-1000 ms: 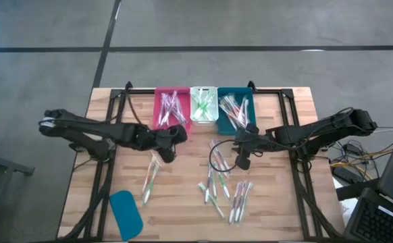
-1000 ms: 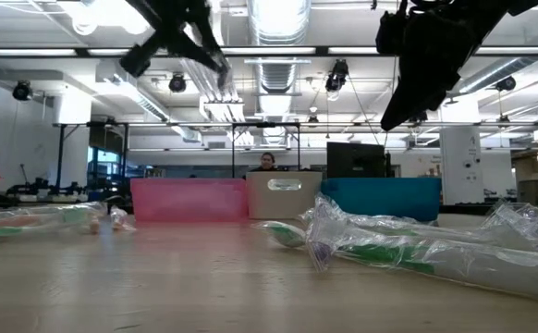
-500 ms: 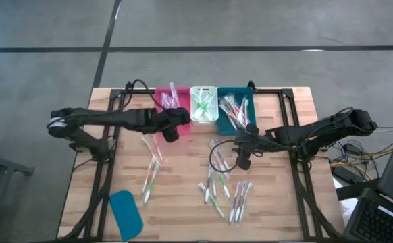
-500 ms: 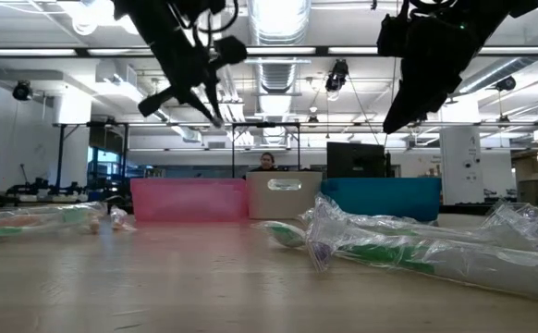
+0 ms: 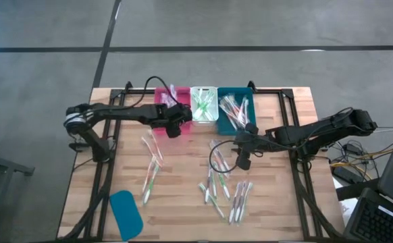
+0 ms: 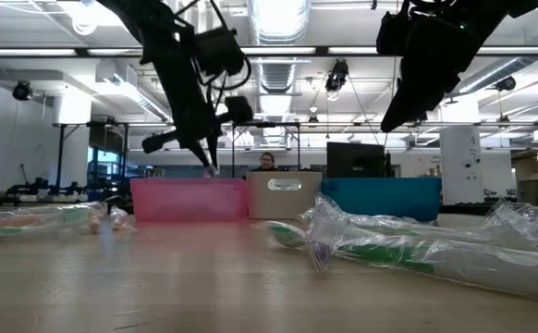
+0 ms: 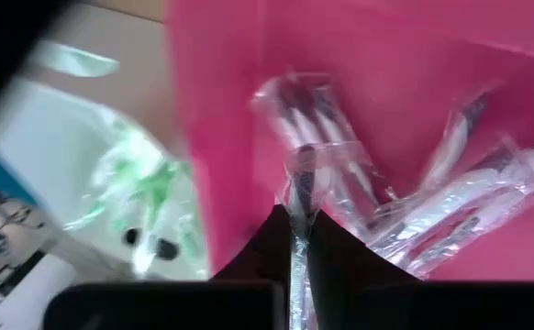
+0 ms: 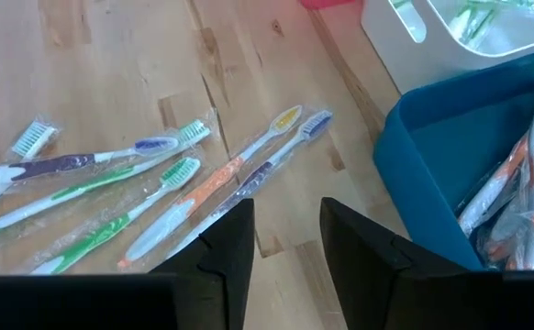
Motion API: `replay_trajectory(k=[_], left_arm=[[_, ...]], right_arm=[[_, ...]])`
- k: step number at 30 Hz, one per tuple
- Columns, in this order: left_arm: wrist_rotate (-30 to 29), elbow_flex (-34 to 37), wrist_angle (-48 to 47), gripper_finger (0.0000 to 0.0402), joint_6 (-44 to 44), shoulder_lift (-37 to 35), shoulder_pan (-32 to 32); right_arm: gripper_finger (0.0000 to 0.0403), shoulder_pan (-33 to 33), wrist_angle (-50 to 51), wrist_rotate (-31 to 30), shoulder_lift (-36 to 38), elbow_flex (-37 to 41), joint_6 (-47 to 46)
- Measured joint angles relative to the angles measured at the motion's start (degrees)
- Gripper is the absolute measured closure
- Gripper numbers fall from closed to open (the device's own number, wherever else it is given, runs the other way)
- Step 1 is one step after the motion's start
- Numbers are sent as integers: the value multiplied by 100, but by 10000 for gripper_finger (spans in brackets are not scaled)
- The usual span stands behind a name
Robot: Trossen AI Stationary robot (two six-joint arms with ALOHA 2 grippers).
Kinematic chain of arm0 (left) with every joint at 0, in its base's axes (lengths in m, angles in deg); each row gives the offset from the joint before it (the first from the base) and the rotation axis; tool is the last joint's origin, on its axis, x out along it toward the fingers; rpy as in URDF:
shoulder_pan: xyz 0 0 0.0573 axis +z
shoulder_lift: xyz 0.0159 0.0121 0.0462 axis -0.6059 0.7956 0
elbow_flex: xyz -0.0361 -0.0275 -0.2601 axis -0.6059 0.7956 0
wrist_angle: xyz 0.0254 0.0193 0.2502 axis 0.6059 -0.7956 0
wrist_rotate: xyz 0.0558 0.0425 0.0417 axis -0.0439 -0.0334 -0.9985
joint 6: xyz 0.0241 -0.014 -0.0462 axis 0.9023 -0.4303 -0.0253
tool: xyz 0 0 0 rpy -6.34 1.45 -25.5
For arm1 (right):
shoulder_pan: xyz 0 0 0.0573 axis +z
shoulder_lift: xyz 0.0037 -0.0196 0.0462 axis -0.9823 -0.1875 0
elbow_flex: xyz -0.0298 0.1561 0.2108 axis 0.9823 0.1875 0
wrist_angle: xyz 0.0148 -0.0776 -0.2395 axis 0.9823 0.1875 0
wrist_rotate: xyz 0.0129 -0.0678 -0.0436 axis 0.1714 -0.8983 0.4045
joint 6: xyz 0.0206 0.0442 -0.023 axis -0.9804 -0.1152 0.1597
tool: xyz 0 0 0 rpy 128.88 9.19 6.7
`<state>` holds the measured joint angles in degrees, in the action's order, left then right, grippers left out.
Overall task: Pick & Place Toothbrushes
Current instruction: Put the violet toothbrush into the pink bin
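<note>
Left gripper [image 5: 174, 128]: is being held over the front edge of the pink rectangular plastic bin [image 5: 164, 106]; its dark fingers [image 7: 331, 261] are being kept pinched shut on a thin wrapped toothbrush [image 7: 297, 225], which is being dangled down into that bin.

Pink bin contents: several clear-wrapped toothbrushes with purple accents [image 7: 450, 197] are being shown lying inside against the pink floor.

Right gripper [image 5: 242, 160]: is being held above the wooden table [image 5: 183, 216], near the front of the teal rectangular plastic bin [image 5: 236, 128]; its two dark fingers [image 8: 226, 243] are being shown parted with bare wood between them, and nothing is being gripped.

Loose toothbrushes [image 5: 225, 192]: are being left scattered on the table in front of the bins, one group under and in front of the right gripper, a smaller group [image 5: 152, 165] in front of the left gripper. In the right wrist view, wrapped brushes in green, orange and purple [image 8: 171, 183] are being shown lying side by side on the wood.

White middle bin [image 5: 203, 103]: is being shown with green-accented brushes inside, set between the pink and teal bins, touching both.

Teal bin contents: orange-red accented brushes [image 8: 515, 197] are being shown piled inside.

Flat teal rounded lid [image 5: 125, 214]: is being left lying near the table's front left corner, well apart from the bins.
</note>
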<state>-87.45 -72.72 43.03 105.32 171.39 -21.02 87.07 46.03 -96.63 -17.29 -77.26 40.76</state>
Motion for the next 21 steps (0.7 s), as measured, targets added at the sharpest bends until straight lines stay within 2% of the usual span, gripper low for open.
replay_trajectory(k=[10, 21], left_arm=[[-60, 0, 64, 373, 372, 456, 241], [-113, 0, 119, 320, -205, 796, 191]], right_arm=[[325, 0, -8, 0, 0, 0, 5], [358, 0, -12, 2, 0, 0, 47]])
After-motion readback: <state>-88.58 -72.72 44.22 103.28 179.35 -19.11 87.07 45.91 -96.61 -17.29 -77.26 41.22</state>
